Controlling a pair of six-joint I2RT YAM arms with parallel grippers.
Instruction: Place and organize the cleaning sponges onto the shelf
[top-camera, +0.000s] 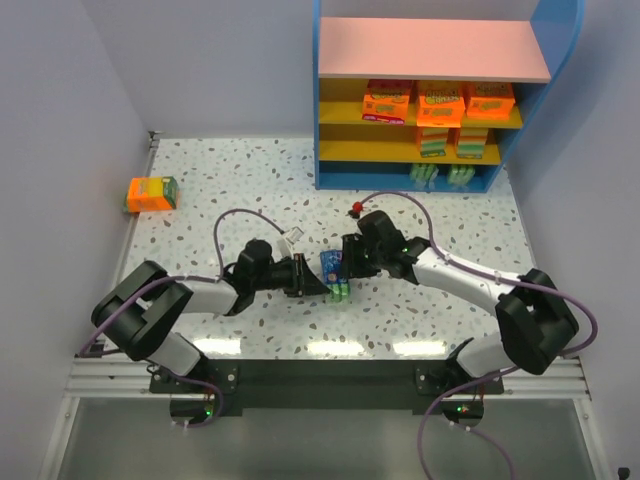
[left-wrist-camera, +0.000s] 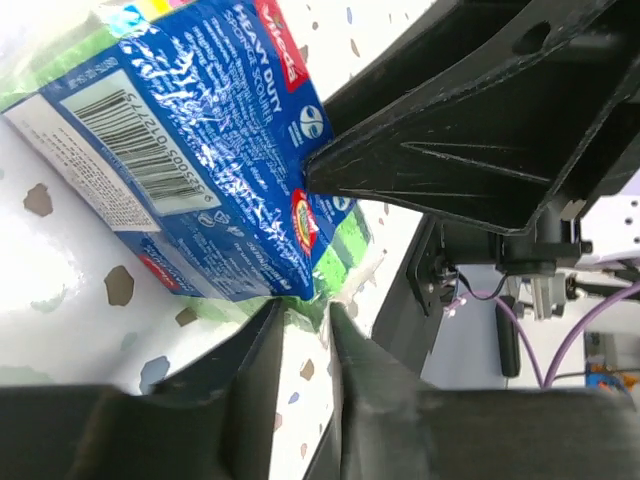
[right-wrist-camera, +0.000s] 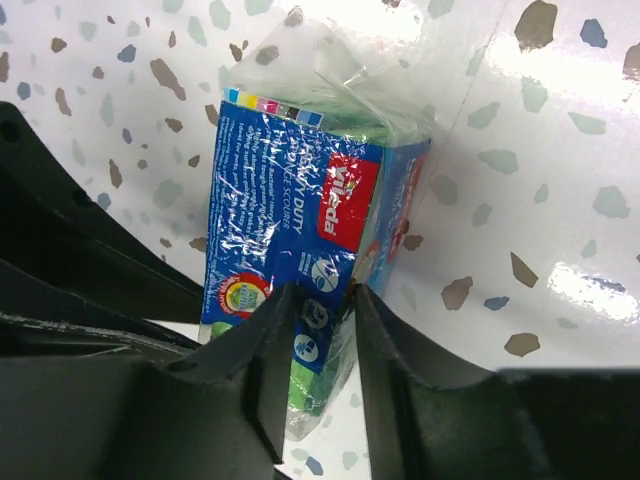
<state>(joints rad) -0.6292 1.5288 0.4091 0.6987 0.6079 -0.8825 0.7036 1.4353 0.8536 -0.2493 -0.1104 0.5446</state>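
A blue sponge pack (top-camera: 332, 266) with green sponge edges sits at the table's middle, between both grippers. My left gripper (top-camera: 316, 280) pinches the pack's lower corner, with green wrapper between its nearly closed tips (left-wrist-camera: 305, 308). My right gripper (top-camera: 347, 262) is closing on the side of the same pack (right-wrist-camera: 320, 296). The pack's barcode side shows in the left wrist view (left-wrist-camera: 180, 150) and its label side in the right wrist view (right-wrist-camera: 290, 220). The shelf (top-camera: 432, 48) stands at the back right with several orange packs (top-camera: 441, 103) on its yellow tiers.
One orange pack (top-camera: 151, 193) lies alone at the table's far left by the wall. Green sponges (top-camera: 442, 177) stand on the shelf's bottom tier. A small red thing (top-camera: 355, 208) sits on the right arm's cable. Walls close in on the left and the back.
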